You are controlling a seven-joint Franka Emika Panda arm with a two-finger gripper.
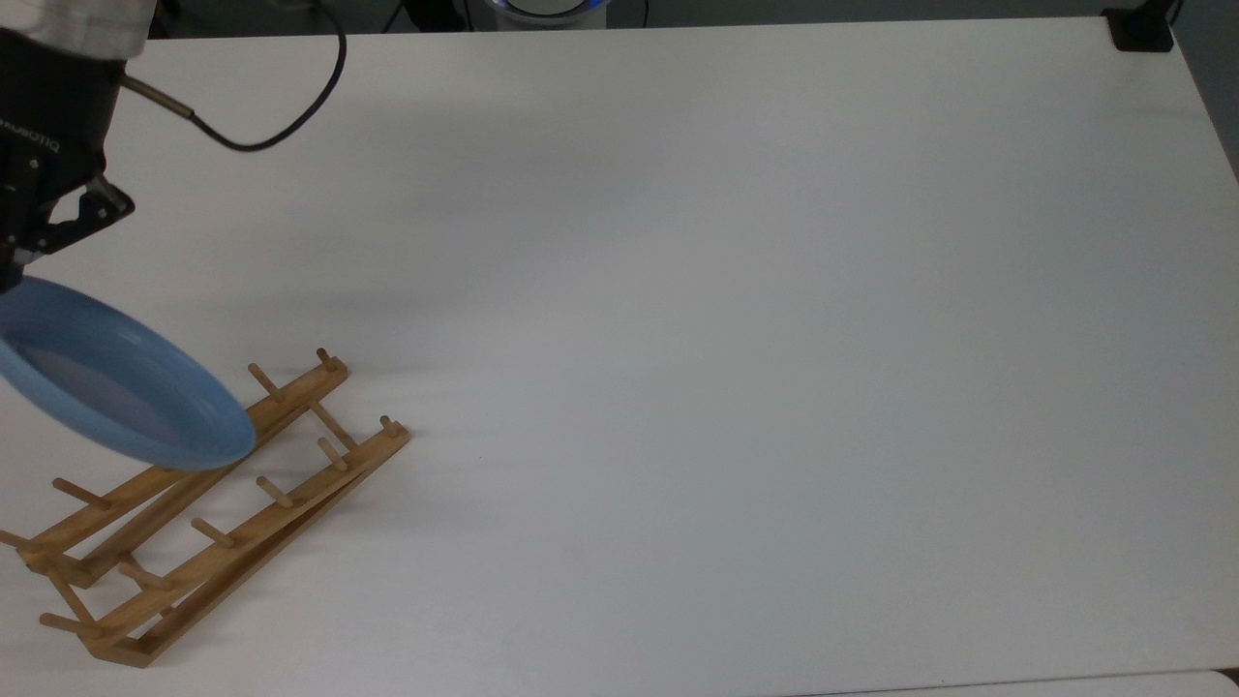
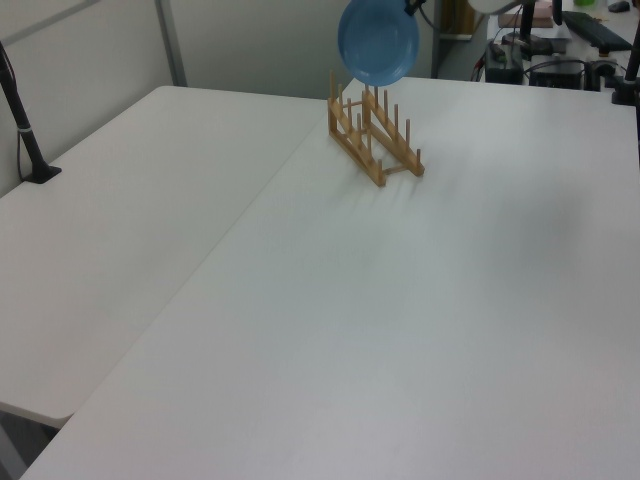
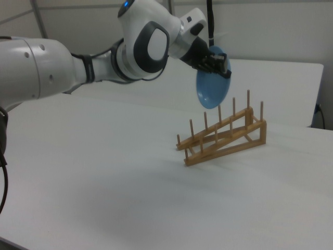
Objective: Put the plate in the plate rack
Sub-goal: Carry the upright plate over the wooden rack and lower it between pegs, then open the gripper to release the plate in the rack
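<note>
The light-blue plate [image 1: 116,382] hangs in the air, tilted steeply on edge, and my gripper [image 1: 8,276] is shut on its upper rim at the top view's left edge. It covers part of the far rail of the wooden plate rack [image 1: 223,494], which rests on the white table [image 1: 726,339]. In the right view the plate [image 3: 212,86] floats just above and behind the rack [image 3: 223,138], clear of the pegs, held by the gripper [image 3: 219,65]. The left view has the plate [image 2: 378,40] over the rack [image 2: 375,135].
A black cable [image 1: 281,121] trails from the gripper across the table's far left. A black clamp [image 1: 1142,29] sits at the top view's far right corner. A black post [image 2: 25,120] stands at the left view's left edge. White arm links [image 3: 78,62] span the right view's left.
</note>
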